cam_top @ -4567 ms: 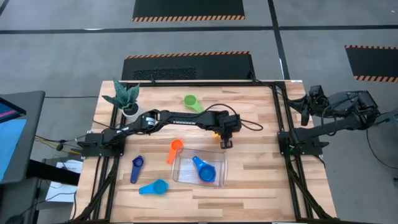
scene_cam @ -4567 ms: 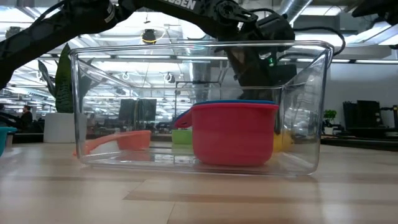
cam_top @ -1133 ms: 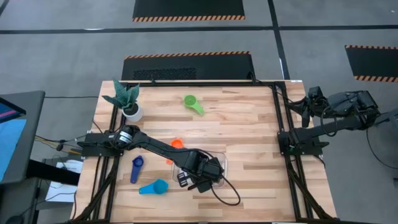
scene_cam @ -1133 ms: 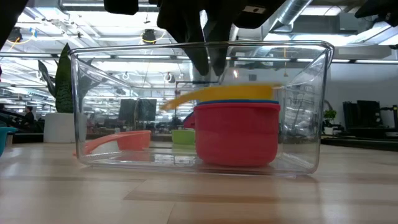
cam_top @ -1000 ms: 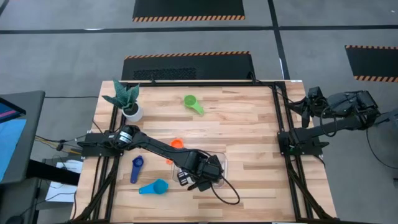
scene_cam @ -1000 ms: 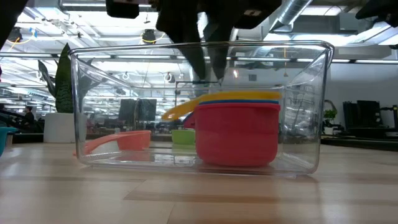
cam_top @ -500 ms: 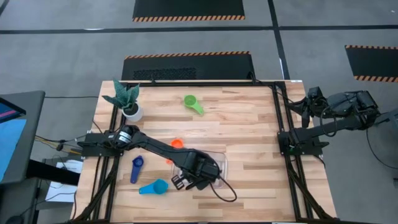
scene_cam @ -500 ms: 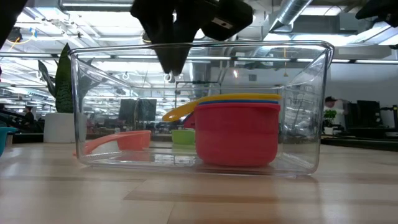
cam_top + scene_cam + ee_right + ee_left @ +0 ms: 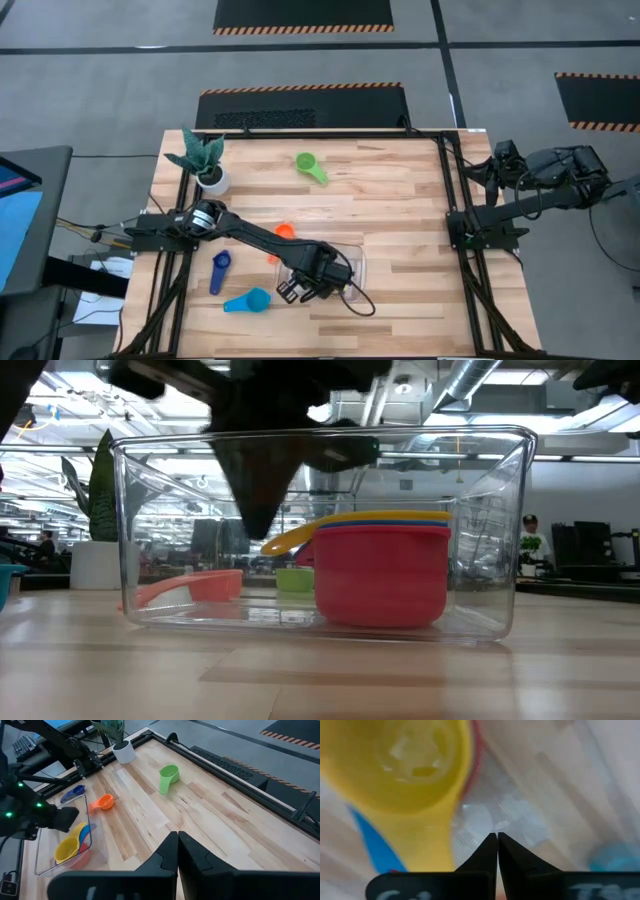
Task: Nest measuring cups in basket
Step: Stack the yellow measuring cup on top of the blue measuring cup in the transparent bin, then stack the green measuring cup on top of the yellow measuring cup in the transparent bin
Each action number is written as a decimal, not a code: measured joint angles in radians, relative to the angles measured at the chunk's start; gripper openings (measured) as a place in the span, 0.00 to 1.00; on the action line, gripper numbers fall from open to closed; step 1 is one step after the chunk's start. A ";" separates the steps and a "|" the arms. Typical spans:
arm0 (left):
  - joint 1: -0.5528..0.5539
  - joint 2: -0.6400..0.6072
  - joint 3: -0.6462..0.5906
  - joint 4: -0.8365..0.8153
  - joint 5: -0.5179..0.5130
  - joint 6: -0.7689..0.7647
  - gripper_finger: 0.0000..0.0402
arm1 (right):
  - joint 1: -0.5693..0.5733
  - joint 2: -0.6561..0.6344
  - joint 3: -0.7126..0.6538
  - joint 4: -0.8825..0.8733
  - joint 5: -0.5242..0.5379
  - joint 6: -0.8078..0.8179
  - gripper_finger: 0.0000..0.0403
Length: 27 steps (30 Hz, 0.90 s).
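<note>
Left gripper empty over the loaded basket; a careless swing could knock it.

High view: left gripper (image 9: 292, 290), fingers pressed together, hangs at the basket (image 9: 352, 262) near the desk's front edge. Low view: yellow cup (image 9: 385, 517) nests atop blue, inside red cup (image 9: 380, 575). Right wrist view: right gripper (image 9: 177, 840) shut, empty; green cup (image 9: 168, 775) lies near the desk's back edge.

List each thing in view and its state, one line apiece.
yellow cup: nested on top of the stack in the basket
blue cup: in the stack, under the yellow cup
red cup: bottom of the stack
basket: upright on the table
orange cup: loose on the table
green cup: loose
navy cup: loose
light blue cup: loose
left pincer: shut, empty
right pincer: shut, empty
</note>
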 joint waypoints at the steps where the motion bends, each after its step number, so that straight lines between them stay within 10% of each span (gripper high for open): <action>1: 0.005 0.000 -0.002 0.004 -0.017 0.000 0.00 | 0.000 0.000 0.000 0.000 0.000 0.000 0.06; 14: 0.080 -0.001 0.013 -0.016 -0.099 -0.087 0.00 | 0.000 0.000 0.000 -0.001 0.000 0.000 0.06; 27: -0.016 -0.003 0.067 -0.116 0.069 -0.240 0.00 | 0.000 0.000 0.000 -0.028 0.000 -0.001 0.06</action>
